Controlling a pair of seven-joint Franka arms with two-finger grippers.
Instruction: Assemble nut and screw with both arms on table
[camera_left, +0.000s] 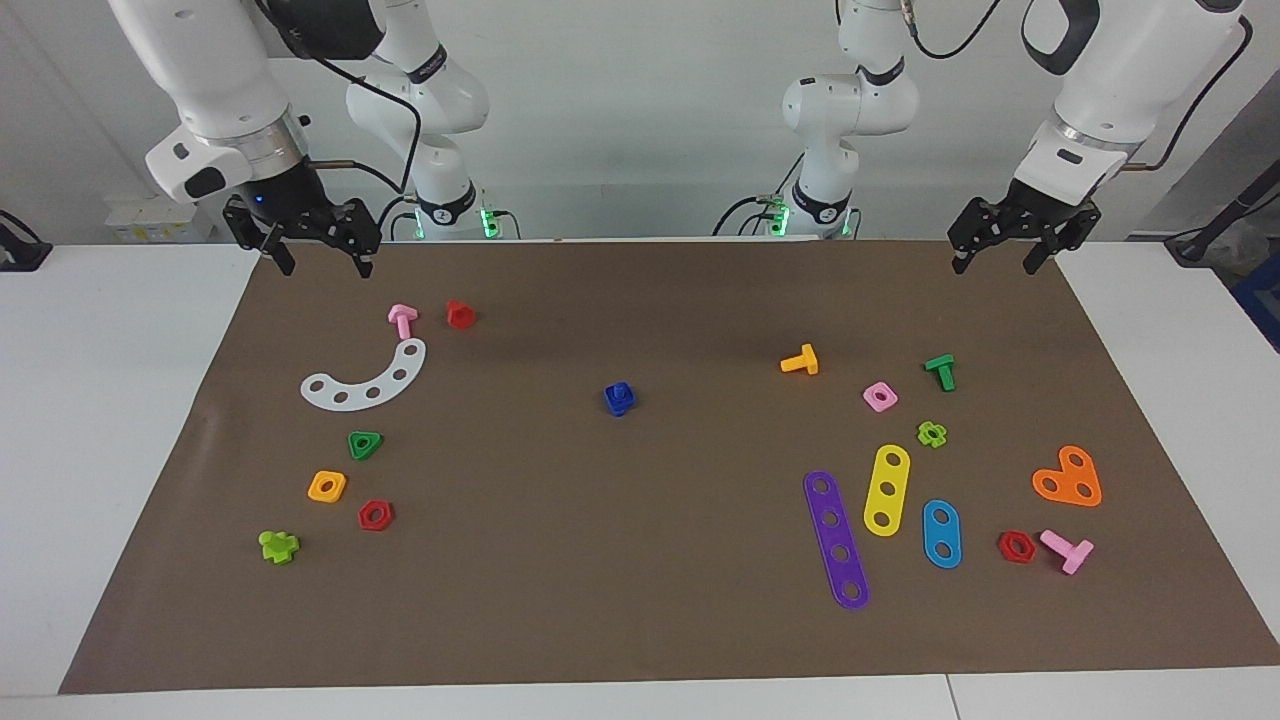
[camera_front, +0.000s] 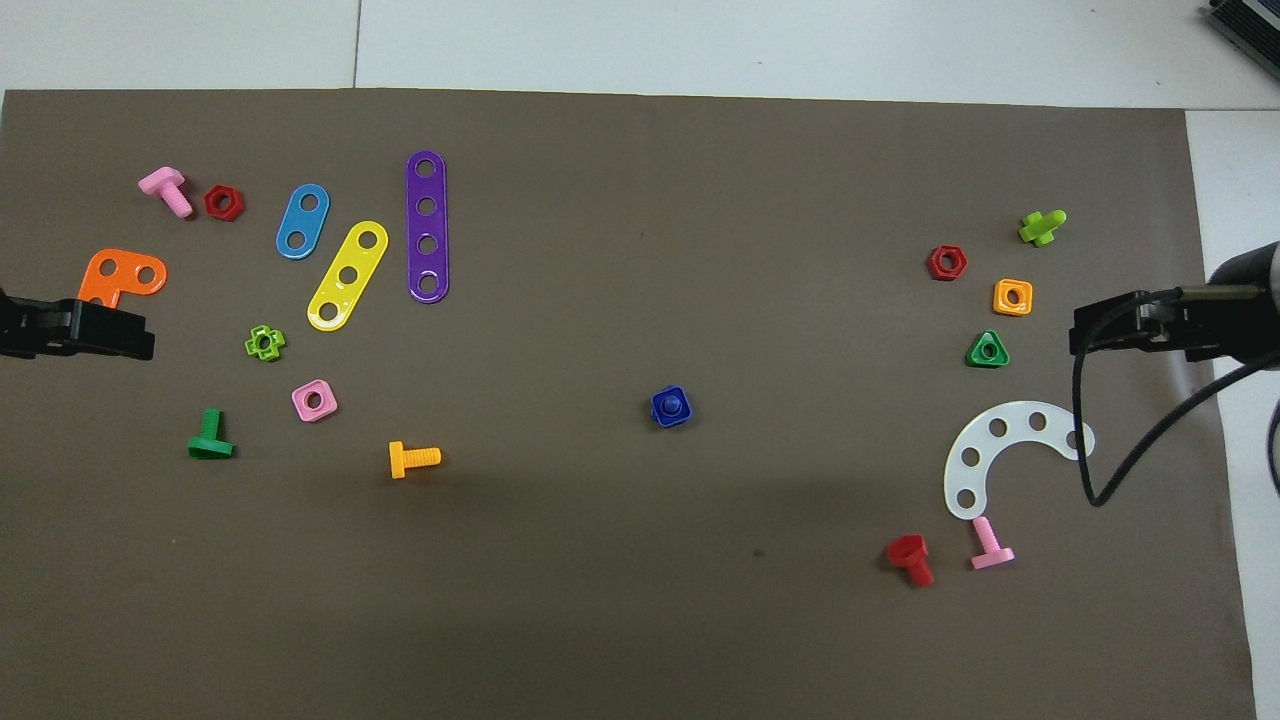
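The blue square nut (camera_left: 619, 400) sits in the middle of the brown mat (camera_left: 640, 600) on the table, with the blue screw (camera_left: 621, 389) standing in its centre hole, shaft end up. The pair also shows in the overhead view (camera_front: 670, 407). My right gripper (camera_left: 326, 265) hangs open and empty over the mat's side edge at the right arm's end. My left gripper (camera_left: 997, 262) hangs open and empty over the side edge at the left arm's end. Both are far from the blue pair.
At the right arm's end lie a pink bolt (camera_left: 402, 320), a red bolt (camera_left: 460, 314), a white curved strip (camera_left: 365, 378), a green triangular nut (camera_left: 365, 445) and an orange-yellow nut (camera_left: 327, 486). At the left arm's end lie an orange bolt (camera_left: 800, 361), a pink nut (camera_left: 880, 397) and coloured strips (camera_left: 836, 539).
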